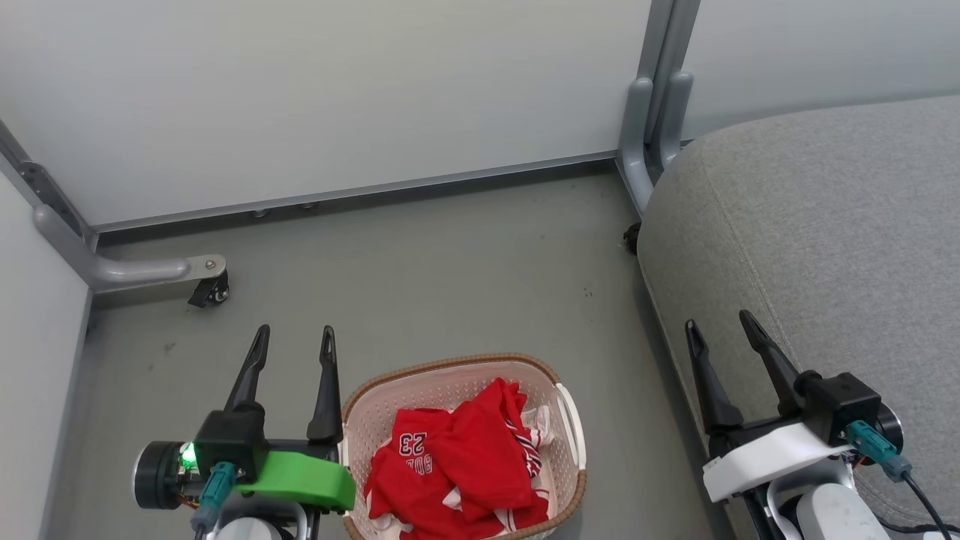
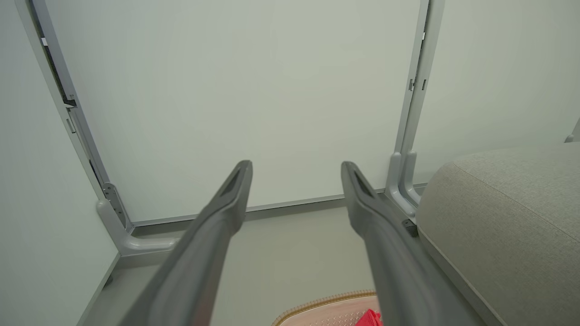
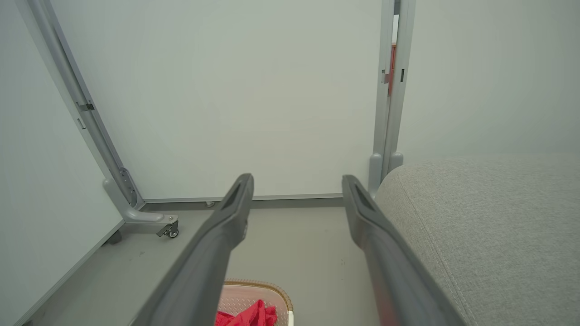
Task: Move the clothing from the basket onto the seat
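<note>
The red clothing (image 1: 457, 465) with white trim and the number 23 lies bunched inside the cream basket (image 1: 375, 420), which stands on the grey floor at the bottom centre of the head view. Just left of the basket, my left gripper (image 1: 294, 337) is open and holds nothing. My right gripper (image 1: 721, 321) is open too, hovering over the front left edge of the grey seat (image 1: 825, 225). In the left wrist view, the basket rim (image 2: 326, 301) and a scrap of red clothing (image 2: 369, 318) peek in at the bottom. The right wrist view shows the basket (image 3: 258, 290) below the open fingers, with the seat (image 3: 489, 217) on the right.
Pale partition panels on grey metal frames close off the back and left. A caster foot (image 1: 206, 285) sticks out at the left and an upright post (image 1: 649, 112) stands by the seat's corner. Bare grey floor (image 1: 450, 277) lies between the basket and the panels.
</note>
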Motion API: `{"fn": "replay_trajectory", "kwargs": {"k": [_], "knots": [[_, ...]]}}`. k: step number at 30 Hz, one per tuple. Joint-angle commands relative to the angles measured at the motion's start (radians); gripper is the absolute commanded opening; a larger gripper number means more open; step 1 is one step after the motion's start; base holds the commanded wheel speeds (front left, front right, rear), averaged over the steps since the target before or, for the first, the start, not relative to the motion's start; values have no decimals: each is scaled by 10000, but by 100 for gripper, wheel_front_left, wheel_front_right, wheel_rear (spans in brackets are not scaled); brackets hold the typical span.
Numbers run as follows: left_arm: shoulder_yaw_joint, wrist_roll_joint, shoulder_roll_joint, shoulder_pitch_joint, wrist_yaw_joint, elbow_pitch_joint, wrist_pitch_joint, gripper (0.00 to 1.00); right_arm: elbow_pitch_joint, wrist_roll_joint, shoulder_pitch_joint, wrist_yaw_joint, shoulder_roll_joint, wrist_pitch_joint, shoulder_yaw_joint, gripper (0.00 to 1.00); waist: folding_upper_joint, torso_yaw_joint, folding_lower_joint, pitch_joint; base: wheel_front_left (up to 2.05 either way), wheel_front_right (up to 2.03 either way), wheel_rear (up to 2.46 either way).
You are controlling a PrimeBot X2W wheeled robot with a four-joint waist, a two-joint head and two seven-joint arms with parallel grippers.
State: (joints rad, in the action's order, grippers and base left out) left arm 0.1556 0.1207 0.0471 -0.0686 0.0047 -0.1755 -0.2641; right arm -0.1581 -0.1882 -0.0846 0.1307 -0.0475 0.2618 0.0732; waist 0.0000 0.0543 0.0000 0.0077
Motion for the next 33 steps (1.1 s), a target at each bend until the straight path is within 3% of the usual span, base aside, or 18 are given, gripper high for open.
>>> {"fn": "replay_trajectory", "kwargs": {"k": [1,23,33], "knots": [[-12,43,59,5,18,-71,-7,100,-40,-50,-86,1,-53,49,-10,100,0,3,0,-1,0,0,0],[-105,215,59,-93,-12,-296,-7,100,-247,-132,-123,1,-53,49,44,100,0,-64,0,34,0,0,0],[-57,170,61,-684,-214,-348,-7,100,-43,36,-502,1,-53,49,166,100,0,-486,0,528,0,0,0]]}}
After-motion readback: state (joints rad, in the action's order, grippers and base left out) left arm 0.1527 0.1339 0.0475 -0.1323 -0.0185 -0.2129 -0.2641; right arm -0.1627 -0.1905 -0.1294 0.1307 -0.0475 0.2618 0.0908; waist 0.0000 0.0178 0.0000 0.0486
